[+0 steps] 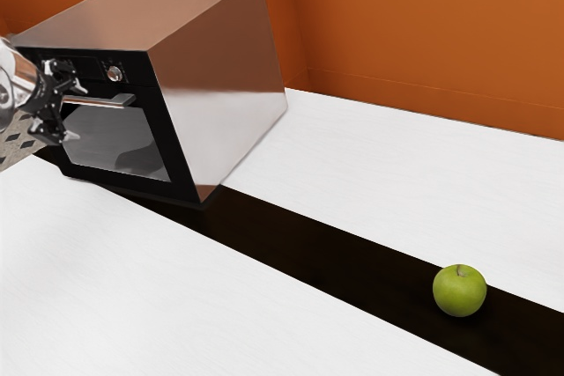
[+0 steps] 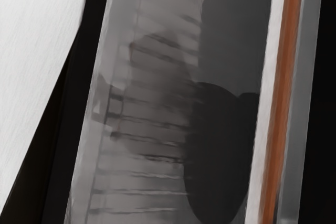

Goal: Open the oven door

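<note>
The oven (image 1: 220, 85) stood near the exterior view's left, and its door (image 1: 180, 160) was shut. The door had a black rim and a big window (image 1: 115, 143). A shiny bar (image 1: 101, 102) ran across the door, over the window, and a round knob (image 1: 115, 74) sat up above the bar.

The gripper (image 1: 77, 114) was in front of the door, by the end of the bar that was nearer the exterior view's left. Its two fingers were wide apart, one high and one low. They were not shut on the bar.

In the wrist view, the window was close to the hand. Thin racks (image 2: 157, 124) showed through it in a row, and dark shapes lay over the glass. The long bar ran along by the window, with an orange stripe on it.

A green apple (image 1: 459, 291) sat well apart from the oven, on the dark strip (image 1: 326, 257) between two white tops (image 1: 414, 165). Its stem was up. The wall (image 1: 432, 33) at the back was orange
</note>
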You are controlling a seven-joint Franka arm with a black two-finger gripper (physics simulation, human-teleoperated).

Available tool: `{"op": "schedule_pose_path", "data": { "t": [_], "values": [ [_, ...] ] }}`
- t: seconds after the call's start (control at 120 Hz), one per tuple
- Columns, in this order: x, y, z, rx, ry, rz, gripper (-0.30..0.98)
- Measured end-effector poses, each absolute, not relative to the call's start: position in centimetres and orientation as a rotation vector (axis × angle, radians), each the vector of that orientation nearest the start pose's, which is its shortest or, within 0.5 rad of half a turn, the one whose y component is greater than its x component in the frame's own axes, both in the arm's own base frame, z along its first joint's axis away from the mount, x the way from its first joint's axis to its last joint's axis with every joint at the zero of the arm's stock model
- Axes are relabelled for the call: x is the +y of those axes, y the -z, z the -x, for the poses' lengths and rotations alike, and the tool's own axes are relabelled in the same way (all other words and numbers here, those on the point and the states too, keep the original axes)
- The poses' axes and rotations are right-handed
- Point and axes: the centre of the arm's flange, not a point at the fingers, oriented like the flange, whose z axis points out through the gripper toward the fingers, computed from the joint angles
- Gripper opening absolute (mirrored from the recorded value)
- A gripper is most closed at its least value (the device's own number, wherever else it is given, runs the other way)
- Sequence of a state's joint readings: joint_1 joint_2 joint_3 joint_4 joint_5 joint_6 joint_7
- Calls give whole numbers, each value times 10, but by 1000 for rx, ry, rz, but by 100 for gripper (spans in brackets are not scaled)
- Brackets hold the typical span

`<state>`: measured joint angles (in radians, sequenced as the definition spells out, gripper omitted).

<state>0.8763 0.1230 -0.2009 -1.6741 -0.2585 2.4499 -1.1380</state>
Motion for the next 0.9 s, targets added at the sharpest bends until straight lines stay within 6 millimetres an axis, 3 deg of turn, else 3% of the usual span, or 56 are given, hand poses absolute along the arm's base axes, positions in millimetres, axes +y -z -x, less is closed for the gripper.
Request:
{"op": "schedule_pose_path", "data": {
  "t": [0.333, 0.533, 0.625, 0.7, 0.9],
  "values": [
    [414, -583, -503, 2224, -755, -1443, 68],
    [382, -585, -471, 2249, -769, -1445, 68],
    [371, -569, -455, 2272, -725, -1414, 68],
    [371, -563, -429, 2305, -719, -1362, 68],
    [360, -540, -325, 2419, -718, -1116, 68]
  ]
}}
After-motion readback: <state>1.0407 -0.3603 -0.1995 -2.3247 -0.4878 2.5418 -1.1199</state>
